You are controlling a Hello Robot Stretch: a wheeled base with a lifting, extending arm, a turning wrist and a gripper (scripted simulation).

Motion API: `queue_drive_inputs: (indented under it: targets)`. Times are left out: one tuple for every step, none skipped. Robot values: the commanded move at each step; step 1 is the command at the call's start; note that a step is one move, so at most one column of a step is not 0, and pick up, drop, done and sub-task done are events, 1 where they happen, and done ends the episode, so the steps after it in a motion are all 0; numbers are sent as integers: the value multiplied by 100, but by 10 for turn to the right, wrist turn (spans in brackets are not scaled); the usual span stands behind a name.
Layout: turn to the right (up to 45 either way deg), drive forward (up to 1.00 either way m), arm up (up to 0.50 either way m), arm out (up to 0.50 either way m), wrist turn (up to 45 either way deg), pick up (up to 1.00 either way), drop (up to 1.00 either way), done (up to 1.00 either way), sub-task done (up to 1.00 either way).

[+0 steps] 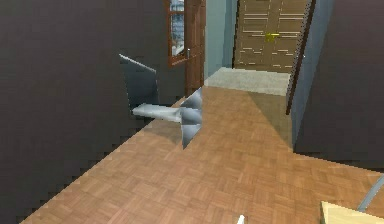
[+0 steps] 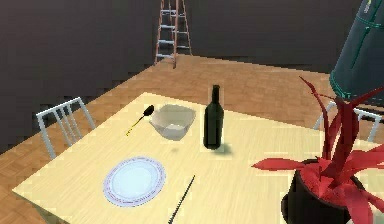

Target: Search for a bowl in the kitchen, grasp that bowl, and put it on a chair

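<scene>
1. The table [image 2: 250,170] is pale wood and spans the arm side view. Its corner [image 1: 345,212] also sits at the forward view's near right.
2. A ladder [image 2: 172,30] stands far off against the dark wall, well apart from the table.
3. A red plant [image 2: 330,165] in a dark pot sits on the table's near right.
4. A white chair [image 2: 65,120] stands just beside the table's left edge. I judge it the handiest place to put the bowl.
5. A dark bottle [image 2: 213,118] stands upright near the table's middle.
6. The bowl [image 2: 172,122] is pale, round and upright on the table, just left of the bottle and right of the chair. It has no long axis, so any side of the rim should serve.
7. A plate [image 2: 135,181] lies near-left of the bowl, apart from it.
8. A knife [image 2: 182,198] lies right of the plate, and a spoon [image 2: 140,117] just left of the bowl.
9. I cannot tell my claw's state, nor which way the bowl lies from it. The bowl sits left of the view's middle, so I judge I must line up leftward before reaching, keeping clear of the bottle.
</scene>
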Motion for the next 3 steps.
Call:
queue_drive_inputs:
  targets:
    - [0,0,38,0,0,0,0,0,0]
    - [0,0,0,44,0,0,0,0,0]
    - [0,0,0,0,450,0,0,0,0]
